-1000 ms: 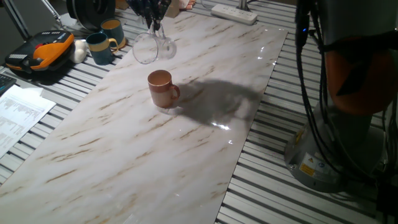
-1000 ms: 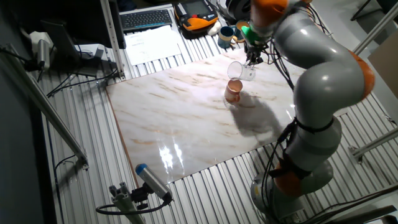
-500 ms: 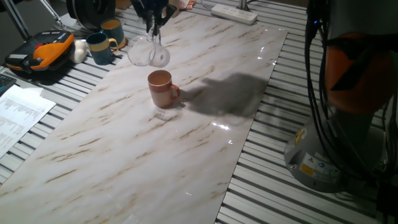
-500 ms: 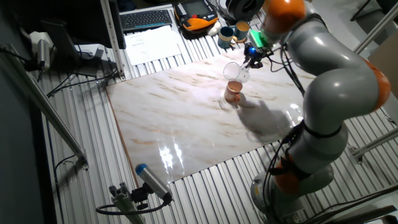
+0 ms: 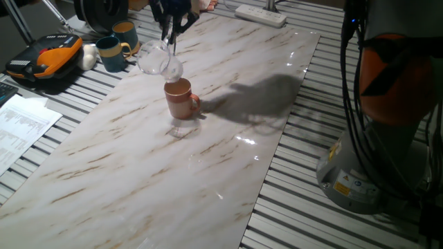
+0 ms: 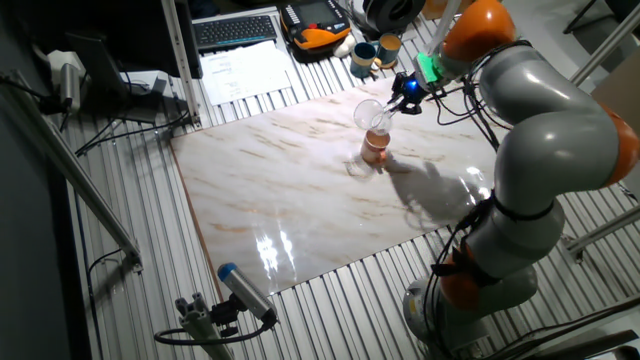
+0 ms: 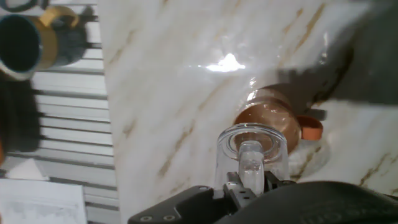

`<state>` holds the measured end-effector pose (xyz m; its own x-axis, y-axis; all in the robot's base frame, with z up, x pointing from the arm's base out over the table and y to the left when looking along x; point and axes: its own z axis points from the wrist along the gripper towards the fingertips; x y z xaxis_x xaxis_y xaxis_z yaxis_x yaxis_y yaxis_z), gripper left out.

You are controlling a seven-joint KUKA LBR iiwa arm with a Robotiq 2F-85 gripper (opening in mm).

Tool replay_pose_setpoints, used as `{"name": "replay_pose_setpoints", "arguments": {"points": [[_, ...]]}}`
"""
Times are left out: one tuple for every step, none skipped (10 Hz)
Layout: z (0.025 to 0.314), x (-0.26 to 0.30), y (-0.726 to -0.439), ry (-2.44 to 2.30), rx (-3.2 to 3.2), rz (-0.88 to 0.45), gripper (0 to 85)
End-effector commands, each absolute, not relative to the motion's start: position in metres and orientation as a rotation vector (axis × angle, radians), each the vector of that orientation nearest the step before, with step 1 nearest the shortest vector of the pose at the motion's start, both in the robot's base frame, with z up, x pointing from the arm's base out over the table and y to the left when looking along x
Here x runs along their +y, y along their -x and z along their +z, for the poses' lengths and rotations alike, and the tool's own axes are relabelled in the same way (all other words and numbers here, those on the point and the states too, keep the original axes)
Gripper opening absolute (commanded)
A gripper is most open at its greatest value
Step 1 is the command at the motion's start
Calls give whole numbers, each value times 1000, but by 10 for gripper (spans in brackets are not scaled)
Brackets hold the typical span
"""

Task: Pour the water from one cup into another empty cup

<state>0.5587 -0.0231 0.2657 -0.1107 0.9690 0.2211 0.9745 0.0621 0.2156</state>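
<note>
My gripper (image 5: 169, 36) is shut on the handle of the clear glass mug (image 5: 156, 61), which hangs tipped over just above the terracotta mug (image 5: 181, 98). In the other fixed view the glass mug (image 6: 370, 113) leans with its mouth down-left over the terracotta mug (image 6: 375, 147), gripper (image 6: 400, 93) to its right. The hand view looks along the glass mug (image 7: 251, 153) from its base, with the terracotta mug (image 7: 268, 121) right beyond it on the marble table (image 7: 180, 81). I cannot make out the water itself.
A dark teal mug and a tan mug stand on the slatted surface at the table's far left, next to an orange-and-black case (image 5: 43, 59). A white power strip (image 5: 261, 14) lies at the far edge. Papers (image 5: 17, 128) lie left.
The glass mug has swung left and tipped further, its mouth now lower and closer over the terracotta mug. The arm's elbow moved right, and its shadow shifted right.
</note>
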Motion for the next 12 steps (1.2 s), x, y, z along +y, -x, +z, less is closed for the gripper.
{"name": "replay_pose_setpoints", "arguments": {"points": [[262,-18,-557,2075,-2283,-445,0],[260,-14,-555,2084,-2271,-465,0],[260,-12,-553,2092,-2258,-497,0],[260,-10,-551,2096,-2249,-520,0],[260,-8,-550,2097,-2242,-538,0],[259,-5,-548,2102,-2235,-543,0],[257,-1,-546,2102,-2236,-529,0],[257,2,-543,2103,-2234,-525,0],[256,5,-541,2098,-2233,-523,0],[255,7,-540,2083,-2245,-489,0],[255,9,-538,2063,-2255,-472,0],[254,11,-536,2060,-2249,-499,0]]}}
